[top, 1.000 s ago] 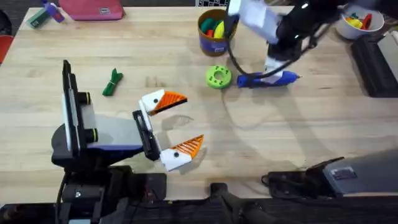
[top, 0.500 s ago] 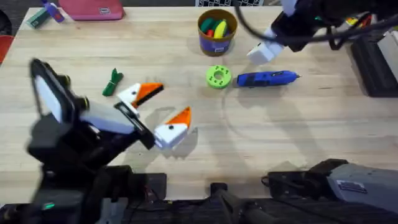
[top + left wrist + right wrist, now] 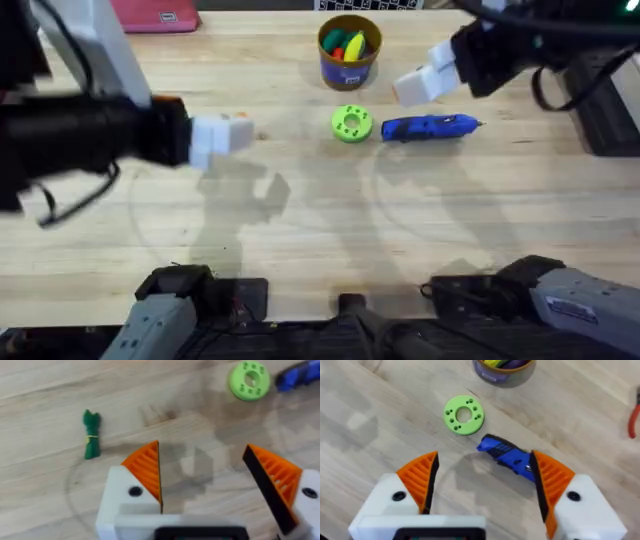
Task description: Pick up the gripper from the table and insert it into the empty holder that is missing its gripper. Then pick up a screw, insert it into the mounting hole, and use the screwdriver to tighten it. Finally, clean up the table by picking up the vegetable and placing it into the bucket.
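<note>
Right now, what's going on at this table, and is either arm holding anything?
Neither arm holds anything. The left gripper is open above bare wood, with the vegetable lying off to one side. The right gripper is open over the screwdriver, which lies flat beside the green disc. The bucket stands behind them, toys already inside. The vegetable is not yet in it.

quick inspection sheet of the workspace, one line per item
surface: wooden table, bare in the middle
job's things: screwdriver lying flat; vegetable lying on the wood; bucket upright, holding toys
clutter: green disc beside the screwdriver; pink pouch at the far edge
grippers: left gripper open above the table; right gripper open above the screwdriver
cables: black cable hanging from the left arm
surroundings: robot's arm bases along the near edge; dark equipment at the right edge
</note>
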`<control>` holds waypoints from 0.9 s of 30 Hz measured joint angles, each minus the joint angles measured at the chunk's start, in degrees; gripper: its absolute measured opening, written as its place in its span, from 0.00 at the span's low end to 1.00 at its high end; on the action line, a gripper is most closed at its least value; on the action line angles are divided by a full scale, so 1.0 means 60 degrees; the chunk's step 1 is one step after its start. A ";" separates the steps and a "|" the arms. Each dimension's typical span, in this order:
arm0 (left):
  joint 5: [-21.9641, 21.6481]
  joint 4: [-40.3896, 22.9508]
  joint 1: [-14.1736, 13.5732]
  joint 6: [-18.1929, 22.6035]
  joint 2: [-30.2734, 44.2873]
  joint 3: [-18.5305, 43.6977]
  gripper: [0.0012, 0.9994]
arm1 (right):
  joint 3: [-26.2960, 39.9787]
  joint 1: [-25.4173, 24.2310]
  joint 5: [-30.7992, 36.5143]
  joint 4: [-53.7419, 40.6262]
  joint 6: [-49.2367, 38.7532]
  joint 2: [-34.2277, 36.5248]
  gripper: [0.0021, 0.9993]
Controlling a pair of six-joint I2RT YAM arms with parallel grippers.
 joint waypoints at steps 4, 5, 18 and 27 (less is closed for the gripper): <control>-0.0892 -0.0532 0.0154 0.0075 0.1189 0.1242 0.99 | -0.1054 -0.0092 -0.0152 0.0444 0.0513 -0.0429 0.99; -0.1185 -0.0631 0.0199 0.0089 0.1361 0.1467 0.99 | -0.1257 -0.0111 -0.0174 0.0513 0.0618 -0.0511 0.99; -0.3279 0.0275 0.2380 0.1457 0.5861 0.2474 0.98 | -0.1893 -0.0140 -0.0280 0.0519 0.1104 -0.0681 0.99; -0.3340 0.0769 0.2849 0.2174 0.8697 0.2547 0.98 | -0.1893 -0.0140 -0.0280 0.0502 0.1107 -0.0681 0.99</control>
